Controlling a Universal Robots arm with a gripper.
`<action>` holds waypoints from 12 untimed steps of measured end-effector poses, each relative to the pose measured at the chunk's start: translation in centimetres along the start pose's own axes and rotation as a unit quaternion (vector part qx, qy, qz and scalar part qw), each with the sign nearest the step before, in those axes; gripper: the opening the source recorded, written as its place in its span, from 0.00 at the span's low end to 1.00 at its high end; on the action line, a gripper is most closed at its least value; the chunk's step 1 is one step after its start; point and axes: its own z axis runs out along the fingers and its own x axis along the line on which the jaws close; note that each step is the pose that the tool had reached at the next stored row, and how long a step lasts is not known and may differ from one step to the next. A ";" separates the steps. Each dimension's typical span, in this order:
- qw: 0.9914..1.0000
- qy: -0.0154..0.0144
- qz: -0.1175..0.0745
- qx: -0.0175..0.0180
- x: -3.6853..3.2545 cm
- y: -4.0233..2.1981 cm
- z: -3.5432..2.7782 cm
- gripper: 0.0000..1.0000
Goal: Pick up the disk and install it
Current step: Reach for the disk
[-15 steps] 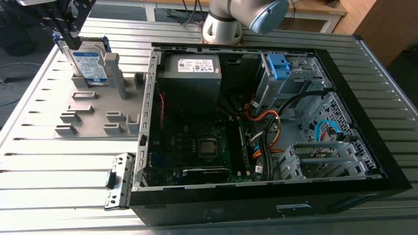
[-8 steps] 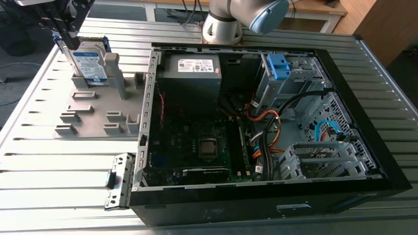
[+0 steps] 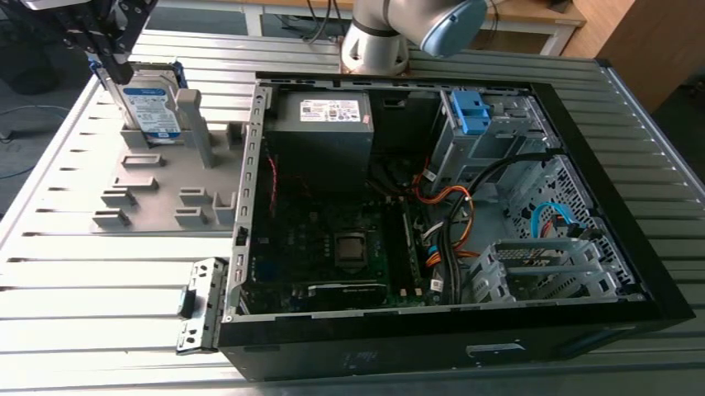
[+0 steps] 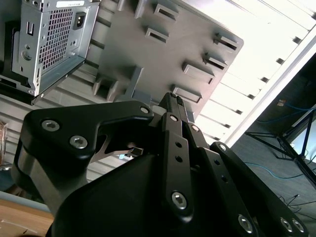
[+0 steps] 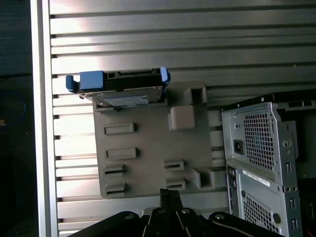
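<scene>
Jaws are sitting pinched together, gripping nothing. Gripper (image 3: 108, 70) is hanging right by the disk's (image 3: 152, 103) top edge in the exterior view; can't tell if they're touching. Disk is standing on edge in a slot at a corner of the grey plate (image 3: 154, 190), blue rails showing. Plate is lying on the slatted table (image 3: 88, 280), near its edge on the exterior view's left, beside the open case (image 3: 441, 346).
</scene>
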 end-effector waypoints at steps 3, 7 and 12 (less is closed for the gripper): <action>1.000 0.000 0.000 0.000 0.07 0.00 0.00 0.11; 1.000 0.000 0.000 0.000 0.20 -0.02 0.04 0.11; 1.000 0.000 0.000 0.000 0.48 -0.02 0.15 0.11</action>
